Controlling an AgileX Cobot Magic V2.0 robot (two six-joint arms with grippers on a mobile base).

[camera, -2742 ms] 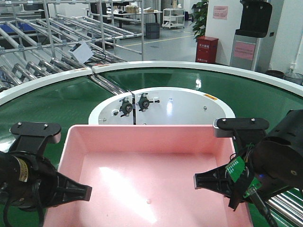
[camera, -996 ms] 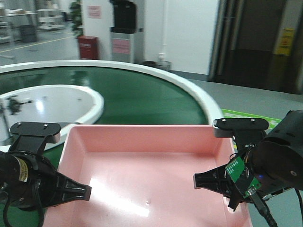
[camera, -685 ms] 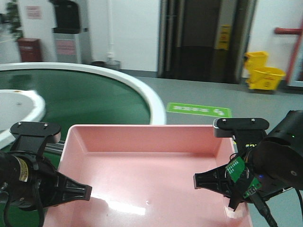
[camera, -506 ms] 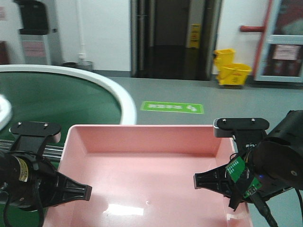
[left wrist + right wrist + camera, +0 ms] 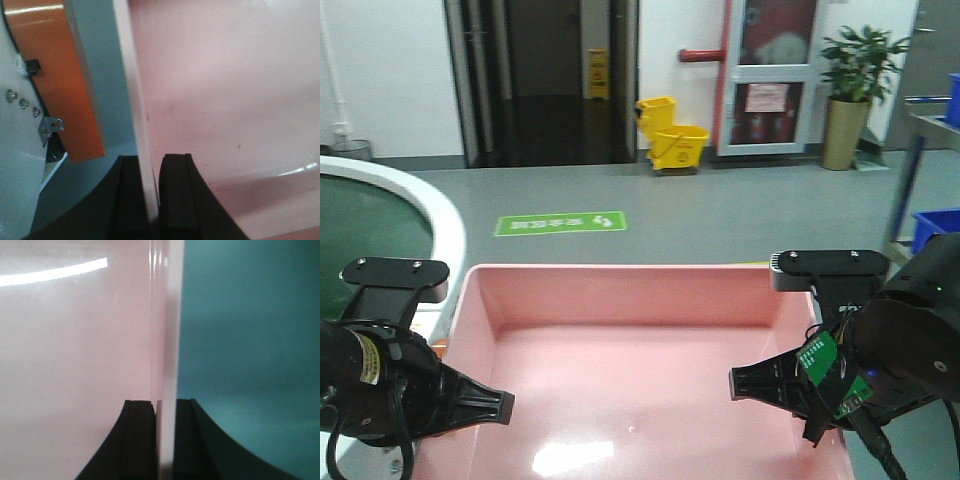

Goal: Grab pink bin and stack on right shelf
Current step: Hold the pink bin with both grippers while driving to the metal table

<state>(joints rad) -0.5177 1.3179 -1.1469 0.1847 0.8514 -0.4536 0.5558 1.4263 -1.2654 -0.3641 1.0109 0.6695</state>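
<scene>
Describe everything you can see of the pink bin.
The pink bin is a wide, shallow, pale pink tub, seemingly glossy plastic, with sloping walls and a plain rim. It is empty, level and held up. The left gripper pinches its left wall, the right gripper its right wall.

The pink bin (image 5: 640, 360) is smooth moulded plastic with a glossy finish: light streaks gleam on its floor, and its thin rim looks faintly translucent in the wrist views. The left tool (image 5: 151, 200) and the right tool (image 5: 162, 440), clamped on that rim, are matt black, plastic or rubber, hard to tell. Near the left one are a glossy orange panel (image 5: 60, 75) and a bare metal bracket (image 5: 50, 127). The grey floor (image 5: 720, 220) is smooth with a dull sheen
</scene>
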